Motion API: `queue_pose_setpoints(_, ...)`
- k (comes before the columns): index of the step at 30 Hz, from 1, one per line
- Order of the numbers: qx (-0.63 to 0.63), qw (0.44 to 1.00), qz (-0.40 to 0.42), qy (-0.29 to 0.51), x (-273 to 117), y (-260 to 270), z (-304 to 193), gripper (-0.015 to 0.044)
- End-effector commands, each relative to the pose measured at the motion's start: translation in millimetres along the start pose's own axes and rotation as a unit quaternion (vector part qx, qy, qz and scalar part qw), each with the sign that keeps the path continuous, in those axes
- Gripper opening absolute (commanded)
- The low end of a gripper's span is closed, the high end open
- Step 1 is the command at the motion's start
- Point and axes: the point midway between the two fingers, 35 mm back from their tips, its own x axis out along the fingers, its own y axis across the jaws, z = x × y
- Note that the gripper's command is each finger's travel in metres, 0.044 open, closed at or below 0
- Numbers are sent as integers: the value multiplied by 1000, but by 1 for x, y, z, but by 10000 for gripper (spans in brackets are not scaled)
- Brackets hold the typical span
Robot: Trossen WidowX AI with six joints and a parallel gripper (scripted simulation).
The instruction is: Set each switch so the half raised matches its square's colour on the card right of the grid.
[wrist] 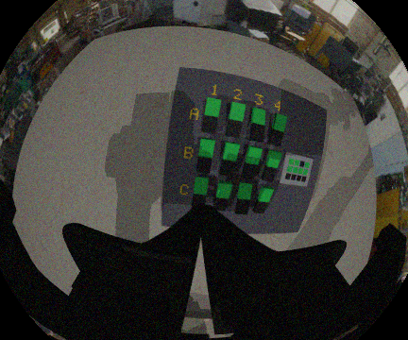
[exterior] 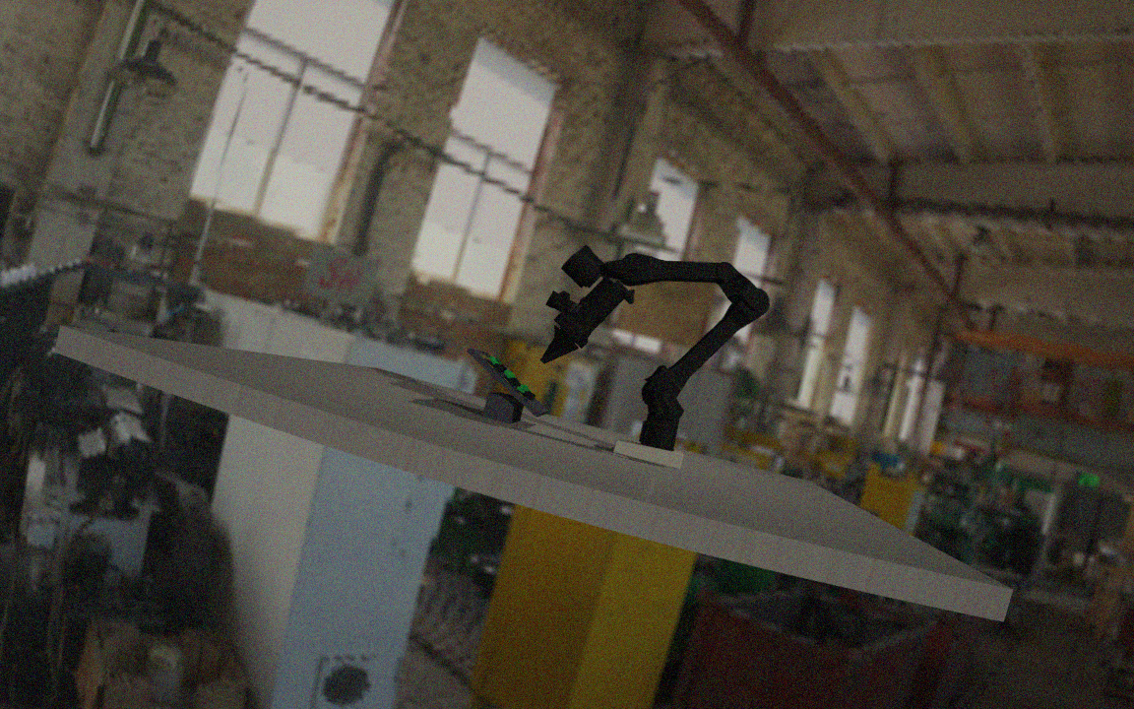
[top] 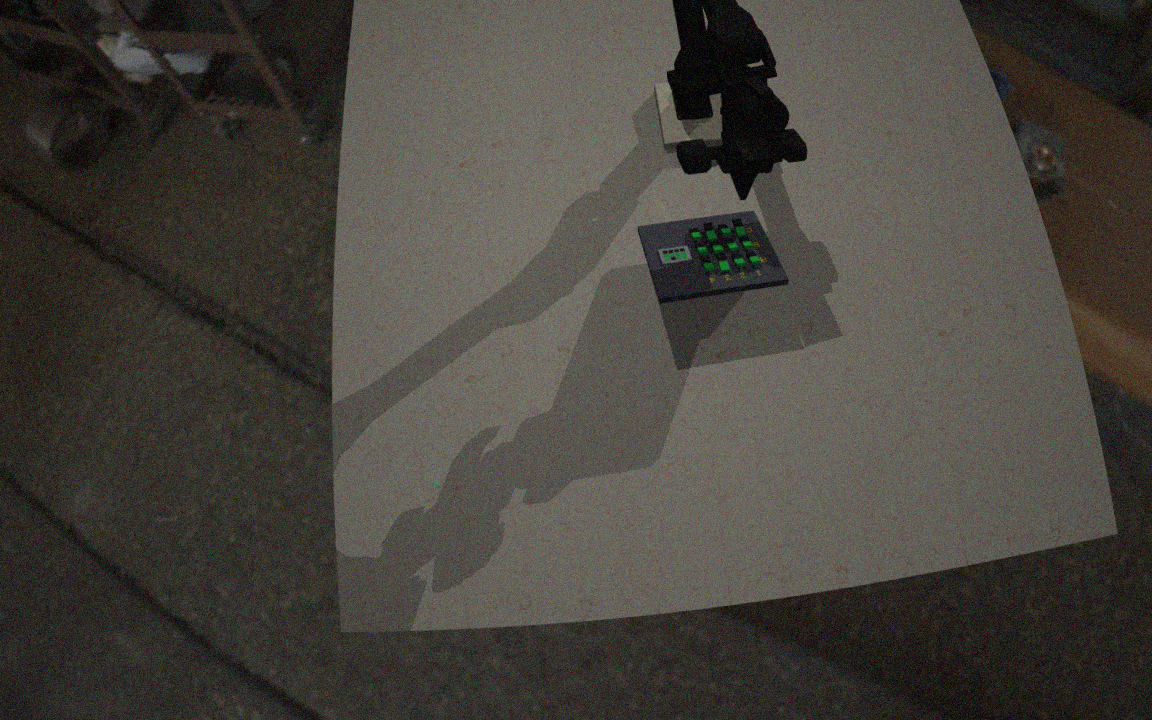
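My gripper [top: 743,197] [exterior: 543,359] [wrist: 203,211] is shut and empty, above the near edge of the tilted dark panel [top: 656,284] [exterior: 538,408] [wrist: 303,101], clear of it. The panel carries rows A, B and C of four green-and-dark switches. The card [top: 674,255] [wrist: 284,178] shows green, green, dark, green in its far row, all green in the middle and all dark in the near row. Switches C2 [wrist: 223,190] and C4 [wrist: 264,195] look green-raised; C1 [wrist: 200,186] and C3 [wrist: 245,191] look dark-raised. Row B looks green-raised. Row A's tilts are hard to read; fingertips hide part of row C's near side.
The panel rests on a dark block [exterior: 501,408] on the pale table [top: 473,268] [exterior: 333,396]. The arm's pale base plate [top: 665,116] [exterior: 649,454] is behind the gripper. Long arm and panel shadows cross the table.
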Motion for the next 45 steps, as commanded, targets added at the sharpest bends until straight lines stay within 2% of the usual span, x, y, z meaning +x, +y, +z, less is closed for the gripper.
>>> queue_pose_setpoints(1, 1, 1000, -2, 8, -2, -4, -3, 0)
queue_pose_setpoints(7, 0, 1000, -3, 8, 0, -25, -3, 0)
queue_pose_setpoints(12, 0, 1000, -3, 20, 33, -25, -3, 0)
queue_pose_setpoints(45, 0, 1000, -3, 19, 57, -25, -3, 0)
